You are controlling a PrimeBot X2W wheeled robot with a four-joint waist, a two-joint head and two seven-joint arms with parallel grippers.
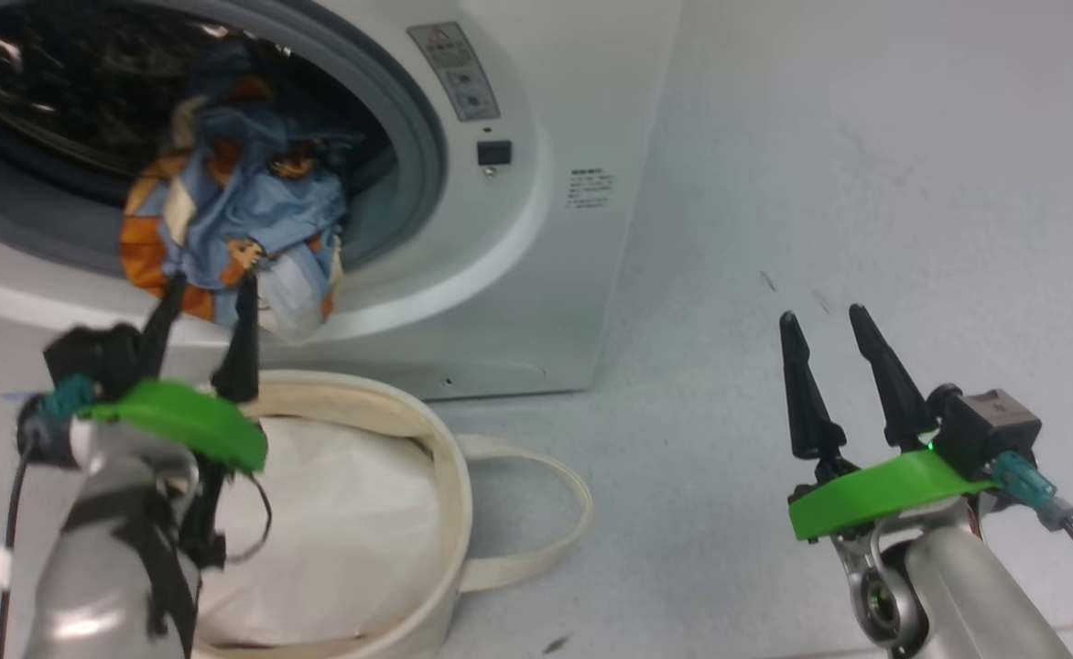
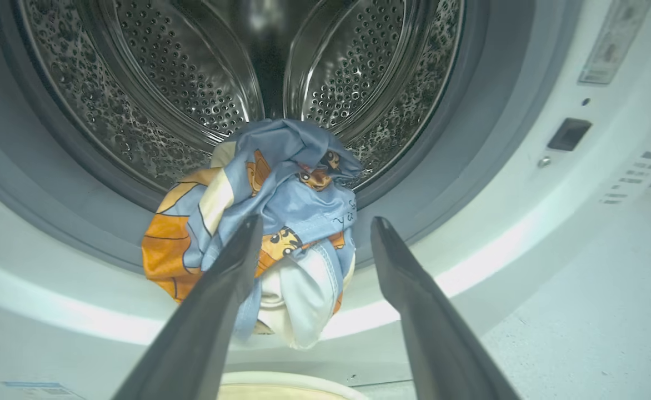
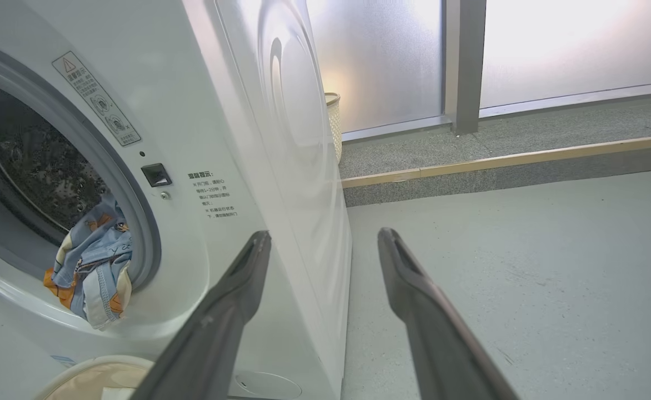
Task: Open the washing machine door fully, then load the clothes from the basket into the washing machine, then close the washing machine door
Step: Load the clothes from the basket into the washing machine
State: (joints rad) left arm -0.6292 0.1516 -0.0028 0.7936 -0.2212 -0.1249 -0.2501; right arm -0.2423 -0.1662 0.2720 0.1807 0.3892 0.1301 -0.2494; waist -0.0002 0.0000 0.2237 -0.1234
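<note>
The washing machine [image 1: 536, 229] stands with its mouth uncovered; its door is mostly out of view. A bundle of light-blue bear-print clothes [image 1: 234, 210] lies on the grey gasket [image 1: 417, 137] and droops over the front lip, half in the steel drum [image 2: 192, 83]. My left gripper [image 1: 211, 288] is open just below and in front of the clothes [image 2: 281, 222], fingertips at the bundle's lower edge with nothing pinched. The cream basket [image 1: 449, 476] sits on the floor under the mouth. My right gripper [image 1: 822, 318] is open over bare floor to the right, holding nothing.
A plain white pad [image 1: 335, 522] fills the basket, and one loop handle [image 1: 555, 513] lies out on the grey floor. In the right wrist view, a pale woven bin [image 3: 334, 128] stands behind the machine by frosted windows, with a raised kerb [image 3: 497, 166] in front.
</note>
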